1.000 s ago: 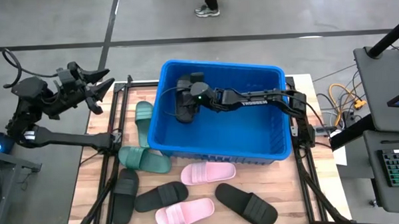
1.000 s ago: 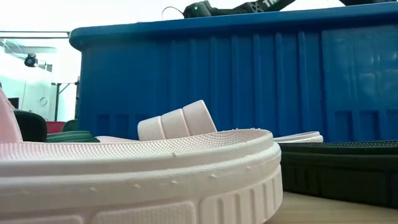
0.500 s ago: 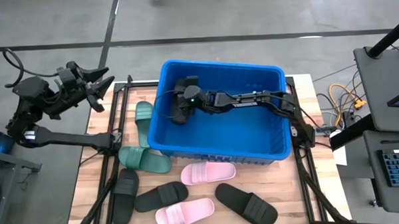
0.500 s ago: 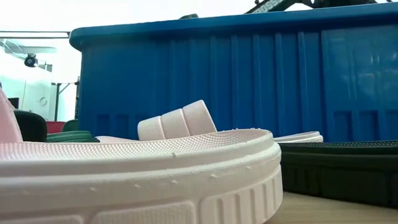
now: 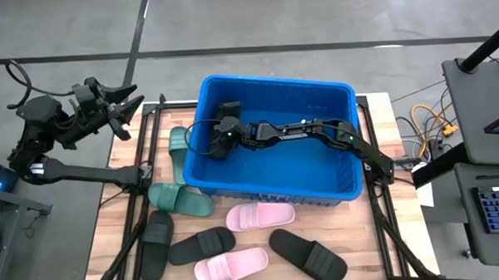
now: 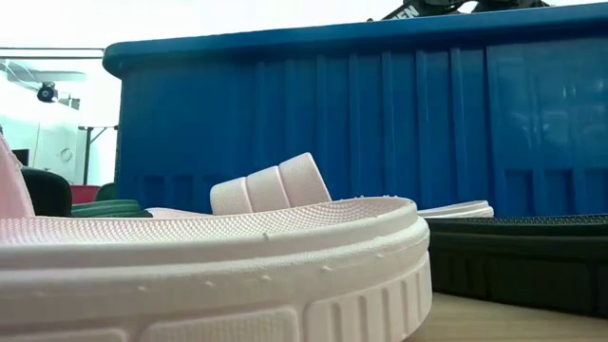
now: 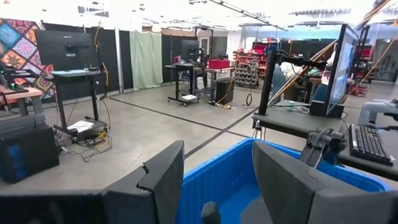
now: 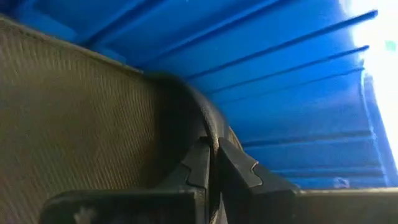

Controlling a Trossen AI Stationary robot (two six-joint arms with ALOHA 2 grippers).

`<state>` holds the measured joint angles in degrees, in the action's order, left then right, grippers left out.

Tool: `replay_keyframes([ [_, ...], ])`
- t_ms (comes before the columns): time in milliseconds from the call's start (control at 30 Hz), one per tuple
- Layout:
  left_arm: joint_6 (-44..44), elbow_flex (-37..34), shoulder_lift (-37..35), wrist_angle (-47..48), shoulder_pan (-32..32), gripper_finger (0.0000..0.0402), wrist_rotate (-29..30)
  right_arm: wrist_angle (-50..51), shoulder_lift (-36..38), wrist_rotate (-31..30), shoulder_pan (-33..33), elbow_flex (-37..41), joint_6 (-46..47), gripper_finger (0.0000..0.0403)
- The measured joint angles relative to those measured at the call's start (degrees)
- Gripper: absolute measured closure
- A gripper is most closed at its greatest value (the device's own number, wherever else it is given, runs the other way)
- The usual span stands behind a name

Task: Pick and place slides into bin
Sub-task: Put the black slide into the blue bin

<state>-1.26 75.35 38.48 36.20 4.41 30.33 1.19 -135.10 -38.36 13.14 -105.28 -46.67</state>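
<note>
Lying outside the bin [image 5: 351, 186], well away from either gripper's fingers: seven slides — three black [image 5: 307, 253], two green [image 5: 180, 199], two pink [image 5: 260, 215]. Pinching an eighth, black slide [image 5: 217, 143] inside the bin's left end: right gripper [image 5: 219, 141], fingers clamped on its edge. Hovering off-table beyond the bin's left wall, blocked by nothing: left gripper [image 5: 125, 111], fingers spread, holding nothing.

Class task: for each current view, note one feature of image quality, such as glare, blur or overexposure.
High view: even light, sharp. Low view: pale pink slide fills the foreground, room beyond the bin washed out white. Left wrist view: ceiling lights glare. Right wrist view: black slide so close it blurs; white glare at one edge.
</note>
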Motion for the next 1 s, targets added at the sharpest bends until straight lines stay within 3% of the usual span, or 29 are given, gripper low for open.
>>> replay_keyframes([
  [267, -0.1, 0.0, -0.2, 0.0, 0.0, 0.0226, 0.0, 6.6, 0.0, -1.8, -0.1, -2.5, 0.4, 0.039],
  [1000, -0.1, 0.0, 0.2, -0.1, 0.0, 0.0226, -0.1, 8.5, -0.7, 0.8, 0.5, -2.6, 7.1, 0.039],
])
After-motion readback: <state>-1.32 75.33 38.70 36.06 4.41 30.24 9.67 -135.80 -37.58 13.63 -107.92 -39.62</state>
